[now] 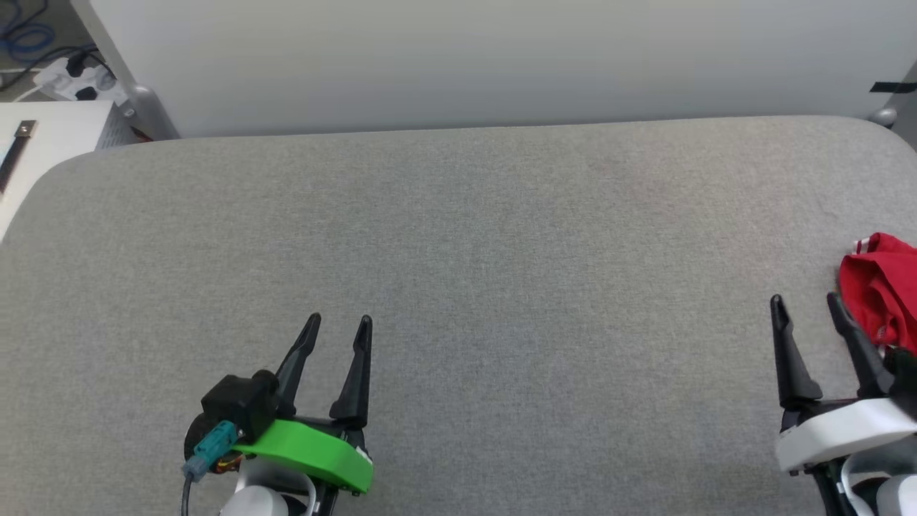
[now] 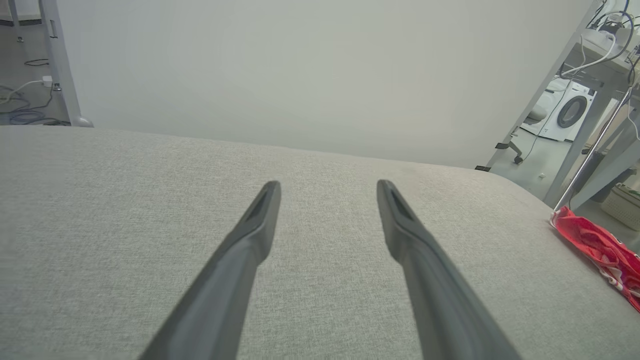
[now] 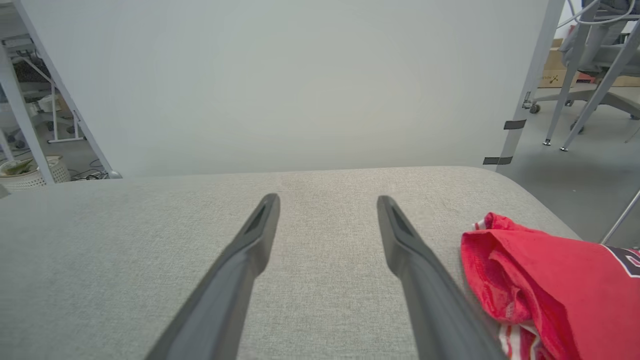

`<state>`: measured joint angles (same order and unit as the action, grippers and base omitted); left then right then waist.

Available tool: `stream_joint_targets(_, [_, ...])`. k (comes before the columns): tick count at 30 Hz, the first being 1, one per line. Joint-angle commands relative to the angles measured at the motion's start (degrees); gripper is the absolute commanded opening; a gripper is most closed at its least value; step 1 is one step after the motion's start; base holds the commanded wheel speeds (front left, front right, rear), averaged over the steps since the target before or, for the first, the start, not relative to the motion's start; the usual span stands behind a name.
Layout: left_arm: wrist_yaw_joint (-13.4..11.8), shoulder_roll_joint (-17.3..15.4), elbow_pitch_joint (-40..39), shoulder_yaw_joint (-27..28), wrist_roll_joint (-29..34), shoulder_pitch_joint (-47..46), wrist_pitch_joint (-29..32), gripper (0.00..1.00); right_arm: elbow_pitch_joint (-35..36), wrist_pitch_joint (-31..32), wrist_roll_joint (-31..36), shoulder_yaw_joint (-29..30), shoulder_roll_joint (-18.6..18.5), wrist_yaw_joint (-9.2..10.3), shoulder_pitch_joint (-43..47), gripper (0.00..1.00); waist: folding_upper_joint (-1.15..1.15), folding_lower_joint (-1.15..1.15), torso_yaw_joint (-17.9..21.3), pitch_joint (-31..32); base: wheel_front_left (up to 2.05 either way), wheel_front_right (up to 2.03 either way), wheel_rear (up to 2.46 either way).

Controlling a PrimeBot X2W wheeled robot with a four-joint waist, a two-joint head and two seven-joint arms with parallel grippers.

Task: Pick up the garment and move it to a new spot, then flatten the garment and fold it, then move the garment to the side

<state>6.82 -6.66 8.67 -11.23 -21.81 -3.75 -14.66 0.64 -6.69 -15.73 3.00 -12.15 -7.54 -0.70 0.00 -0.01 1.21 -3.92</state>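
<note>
Shirt: the red soft T-shirt with striped trim lay bunched at the right edge of the grey cloth table, long side along that edge | Right: my right gripper was open and empty, shirt just beside its outer finger | Left: my left gripper was open, empty, far off | Nearer arm: right, I think

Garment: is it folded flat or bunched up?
Bunched up: the garment lies in a rumpled, creased heap at the right edge of the grey surface, beside the right gripper.
</note>
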Motion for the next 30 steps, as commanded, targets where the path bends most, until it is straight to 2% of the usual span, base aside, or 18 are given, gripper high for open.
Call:
stream_joint_targets(1, [0.4, 0.4, 0.3, 0.4, 1.4, 1.3, -0.3, 1.0, -0.6, -0.9, 0.4, -0.5, 0.5, 0.05, 0.9, 1.0, 0.0, 0.01, -1.3, 1.4, 0.0, 0.0, 0.0])
stream_joint_targets(12, [0.6, 2.0, 1.2, 1.8, 3.9, 2.7, -0.3, 1.0, -3.3, -3.0, 1.1, -2.5, 1.9, 0.05, 0.4, 1.0, 0.0, 0.01, -1.4, 1.1, 0.0, 0.0, 0.0])
stream_joint_targets(30, [0.7, 2.0, 0.2, 1.5, 3.3, 1.8, -0.3, 1.0, -4.9, -4.0, 0.5, -3.7, 1.9, 0.05, 0.1, 1.0, 0.0, 0.01, -1.4, 0.8, 0.0, 0.0, 0.0])
